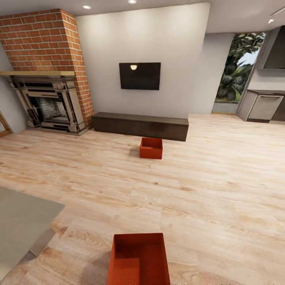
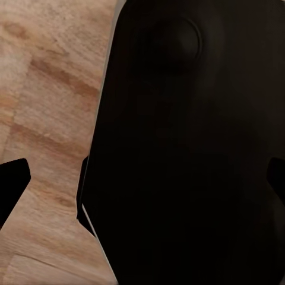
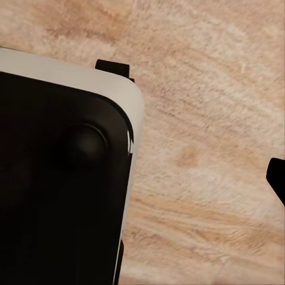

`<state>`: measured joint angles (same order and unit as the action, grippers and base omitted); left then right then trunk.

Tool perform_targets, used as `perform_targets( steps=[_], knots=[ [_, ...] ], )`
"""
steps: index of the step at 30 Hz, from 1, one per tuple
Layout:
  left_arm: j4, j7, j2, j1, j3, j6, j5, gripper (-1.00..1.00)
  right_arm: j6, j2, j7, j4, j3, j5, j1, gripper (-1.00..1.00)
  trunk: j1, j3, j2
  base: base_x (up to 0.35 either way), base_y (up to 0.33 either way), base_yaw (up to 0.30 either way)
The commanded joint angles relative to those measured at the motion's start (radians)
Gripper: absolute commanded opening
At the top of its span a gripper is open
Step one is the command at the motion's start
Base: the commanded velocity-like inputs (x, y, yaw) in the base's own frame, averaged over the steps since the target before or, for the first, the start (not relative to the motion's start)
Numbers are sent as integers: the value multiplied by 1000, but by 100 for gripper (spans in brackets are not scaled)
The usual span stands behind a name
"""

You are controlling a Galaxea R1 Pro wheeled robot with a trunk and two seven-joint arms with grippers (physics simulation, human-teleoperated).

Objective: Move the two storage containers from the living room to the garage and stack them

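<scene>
You have 1 storage container, the near container, right at your base on the light wood floor, its open top facing up and its near end cut off by the lower edge of the head view, so you cannot see its full length or how square it sits to you. That closeness suggests you have driven up to take it first. A low piece of grey furniture stands just to its left, partly out of frame. Farther on, the far container rests on the planks just in front of the long dark bench, well apart from the first, so you will likely need 2 pickups or 1 trip per bin. Behind it stand the brick fireplace and the black wall TV, so you are in the living room and the garage is not yet reached. Both wrist cameras look down past dark robot bodywork at bare planks; small dark tips sit at the picture edges, but you cannot tell from them whether either gripper is wide or narrow.
</scene>
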<state>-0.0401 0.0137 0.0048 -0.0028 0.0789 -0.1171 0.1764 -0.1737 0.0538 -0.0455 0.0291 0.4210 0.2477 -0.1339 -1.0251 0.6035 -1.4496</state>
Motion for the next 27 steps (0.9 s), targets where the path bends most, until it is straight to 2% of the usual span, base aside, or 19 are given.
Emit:
perform_targets(
  steps=[1,27],
  knots=[
    [0,0,0,0,7,-2,0,100,-6,-1,-1,3,8,8,-1,100,0,2,0,0,0,0],
    [0,0,0,0,7,-2,0,100,-6,-2,0,3,8,7,-1,100,0,45,0,0,0,0]
  ],
)
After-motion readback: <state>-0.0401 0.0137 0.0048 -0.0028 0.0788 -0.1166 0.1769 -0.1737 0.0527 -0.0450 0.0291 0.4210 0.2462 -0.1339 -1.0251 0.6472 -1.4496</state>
